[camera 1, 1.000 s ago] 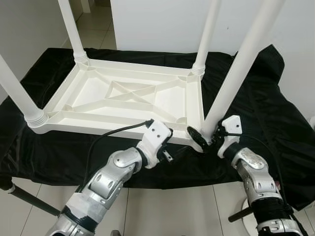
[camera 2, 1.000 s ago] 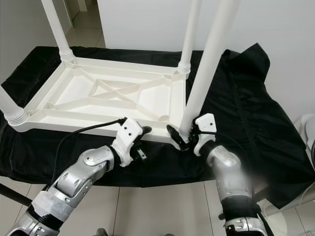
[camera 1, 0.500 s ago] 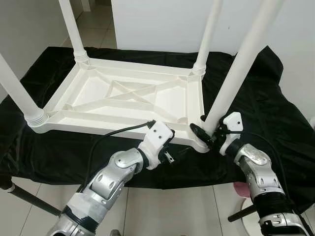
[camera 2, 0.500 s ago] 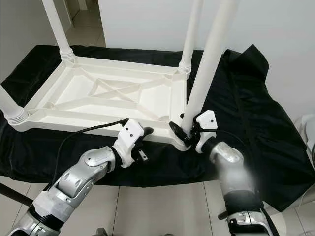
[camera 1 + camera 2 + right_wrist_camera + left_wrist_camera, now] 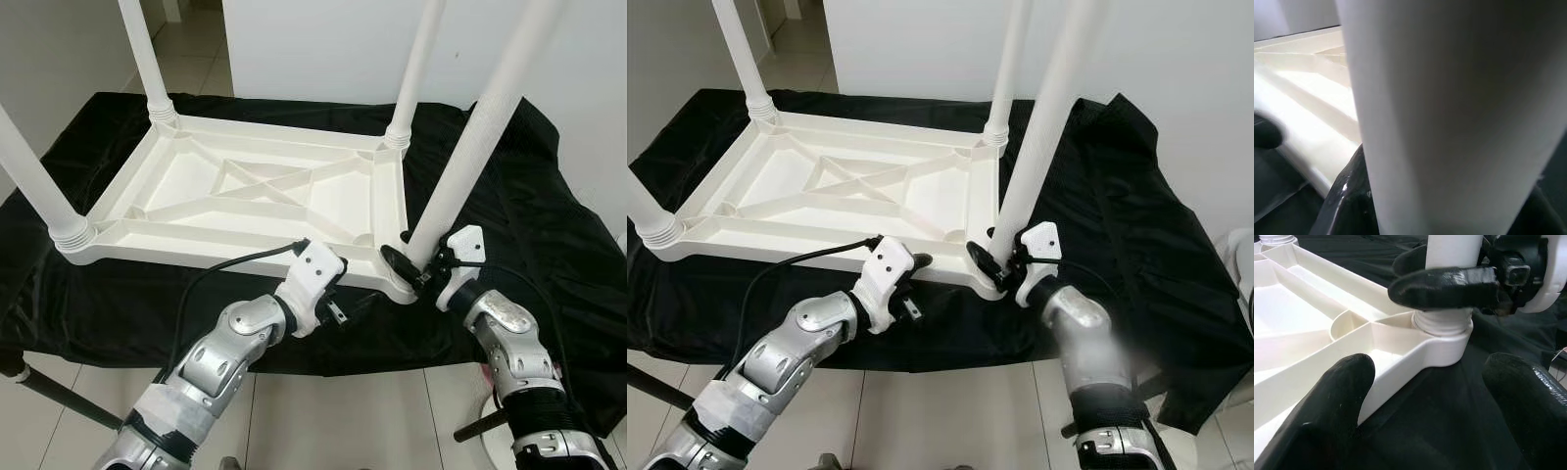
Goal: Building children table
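Black cloth [image 5: 529, 196], right pincer [image 5: 416, 269] around leg [image 5: 470, 147]

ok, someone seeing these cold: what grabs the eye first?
The upturned white table, lying on the black cloth with its legs pointing up. Next, the right tool, shut around the base of the near-right leg at its corner socket. The left tool is open beside that same corner, one finger against the table's rim.
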Controlling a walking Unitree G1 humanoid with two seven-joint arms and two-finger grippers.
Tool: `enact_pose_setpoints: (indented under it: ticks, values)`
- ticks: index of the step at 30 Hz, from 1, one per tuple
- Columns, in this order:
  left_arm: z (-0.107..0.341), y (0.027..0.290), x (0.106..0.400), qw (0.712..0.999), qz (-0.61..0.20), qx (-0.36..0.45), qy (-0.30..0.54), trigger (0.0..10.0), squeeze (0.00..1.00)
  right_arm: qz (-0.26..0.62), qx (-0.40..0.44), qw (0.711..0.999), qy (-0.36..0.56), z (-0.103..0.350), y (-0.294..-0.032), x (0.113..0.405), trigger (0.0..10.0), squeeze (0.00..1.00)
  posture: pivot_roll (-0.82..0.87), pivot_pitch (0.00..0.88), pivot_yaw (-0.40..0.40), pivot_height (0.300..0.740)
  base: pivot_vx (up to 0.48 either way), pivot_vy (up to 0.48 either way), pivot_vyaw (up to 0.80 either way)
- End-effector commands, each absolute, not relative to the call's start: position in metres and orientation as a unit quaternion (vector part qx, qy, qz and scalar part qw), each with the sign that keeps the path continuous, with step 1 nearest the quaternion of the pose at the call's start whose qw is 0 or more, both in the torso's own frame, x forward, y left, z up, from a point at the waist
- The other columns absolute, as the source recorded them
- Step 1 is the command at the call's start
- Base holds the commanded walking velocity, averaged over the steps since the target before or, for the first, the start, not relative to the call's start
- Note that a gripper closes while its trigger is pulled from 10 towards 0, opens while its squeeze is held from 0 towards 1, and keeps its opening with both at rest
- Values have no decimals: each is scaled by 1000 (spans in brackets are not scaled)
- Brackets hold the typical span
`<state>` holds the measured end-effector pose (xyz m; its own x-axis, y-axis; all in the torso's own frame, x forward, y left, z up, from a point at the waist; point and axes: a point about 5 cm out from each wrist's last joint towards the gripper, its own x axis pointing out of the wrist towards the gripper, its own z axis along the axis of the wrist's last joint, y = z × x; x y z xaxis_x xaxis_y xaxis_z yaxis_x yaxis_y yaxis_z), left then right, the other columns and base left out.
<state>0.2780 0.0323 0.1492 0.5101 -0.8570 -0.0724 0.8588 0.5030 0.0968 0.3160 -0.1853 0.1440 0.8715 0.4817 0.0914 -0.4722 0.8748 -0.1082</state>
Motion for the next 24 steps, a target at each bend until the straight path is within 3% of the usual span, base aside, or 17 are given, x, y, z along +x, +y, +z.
enact_pose_setpoints:
  ticks: [1, 6, 16, 24]
  values:
    - [147, 28, 274, 839, -540, 66, 14, 10000, 0, 196, -23, 979, -48, 139, -191, 314, 10000, 0, -51, 57, -31, 740, 0, 0, 0]
    - [147, 29, 274, 840, -538, 65, 13, 10000, 0, 152, -12, 987, -53, 140, -185, 310, 10000, 0, -47, 53, -34, 740, 0, 0, 0]
    - [146, 32, 276, 845, -530, 68, 13, 10000, 0, -65, 59, 995, -56, 133, -170, 299, 10000, 0, -36, 44, -41, 740, 0, 0, 0]
    - [147, 32, 275, 846, -528, 67, 13, 10000, 0, -96, 86, 990, -54, 133, -149, 300, 10000, 0, -23, 36, -47, 740, 0, 0, 0]
